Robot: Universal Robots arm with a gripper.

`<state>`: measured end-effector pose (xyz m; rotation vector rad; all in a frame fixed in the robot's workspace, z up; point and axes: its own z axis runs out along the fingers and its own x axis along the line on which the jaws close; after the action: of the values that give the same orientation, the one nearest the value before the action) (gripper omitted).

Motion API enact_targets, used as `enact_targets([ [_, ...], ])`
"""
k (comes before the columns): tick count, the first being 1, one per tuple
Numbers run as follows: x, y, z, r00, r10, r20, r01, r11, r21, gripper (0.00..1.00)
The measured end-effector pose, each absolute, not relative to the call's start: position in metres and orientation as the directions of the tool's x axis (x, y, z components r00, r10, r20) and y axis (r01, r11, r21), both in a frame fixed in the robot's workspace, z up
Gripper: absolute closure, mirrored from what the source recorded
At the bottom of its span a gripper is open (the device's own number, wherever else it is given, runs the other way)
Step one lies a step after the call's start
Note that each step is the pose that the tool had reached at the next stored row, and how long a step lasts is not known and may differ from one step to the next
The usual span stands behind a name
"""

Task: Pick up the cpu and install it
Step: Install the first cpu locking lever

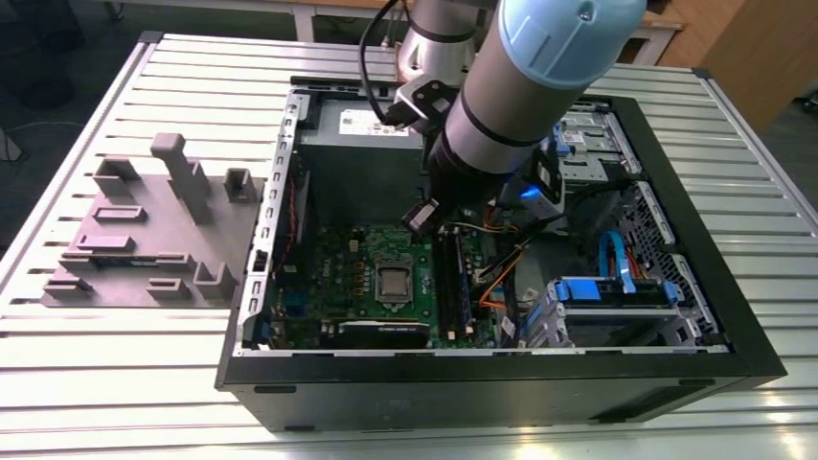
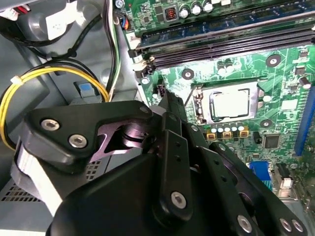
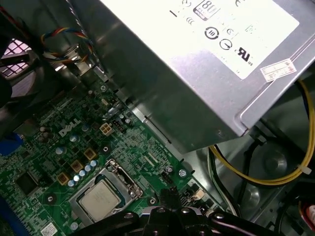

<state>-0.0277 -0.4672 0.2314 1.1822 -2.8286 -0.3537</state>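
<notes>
The cpu (image 2: 230, 104) already sits in its motherboard (image 3: 64, 147) socket at the board's centre, and the hand (image 1: 426, 215) hovers empty just above, at its twelve o'clock, fingers pressed together.

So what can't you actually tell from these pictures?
- Whether the gripper is open or shut: in both wrist views its own black linkage covers the fingertips.
- Whether the cpu is latched into the socket or just resting there: the detail is too fine in both wrist views.
- The case's upper middle in the exterior view: the arm blocks it.
</notes>
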Motion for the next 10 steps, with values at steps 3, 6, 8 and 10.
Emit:
enact_targets([
  [3,-0.0278,-0.4698,0.2314,-0.705,-0.709,-0.037,-0.696,0.68,0.231,0.89],
  [6,-0.0282,-0.4736,0.2314,-0.704,-0.709,-0.037,-0.697,0.679,0.231,0.89],
  [8,-0.0283,-0.475,0.2314,-0.703,-0.71,-0.037,-0.697,0.679,0.231,0.89],
  [10,-0.0283,-0.4753,0.2314,-0.703,-0.71,-0.037,-0.697,0.679,0.231,0.89],
])
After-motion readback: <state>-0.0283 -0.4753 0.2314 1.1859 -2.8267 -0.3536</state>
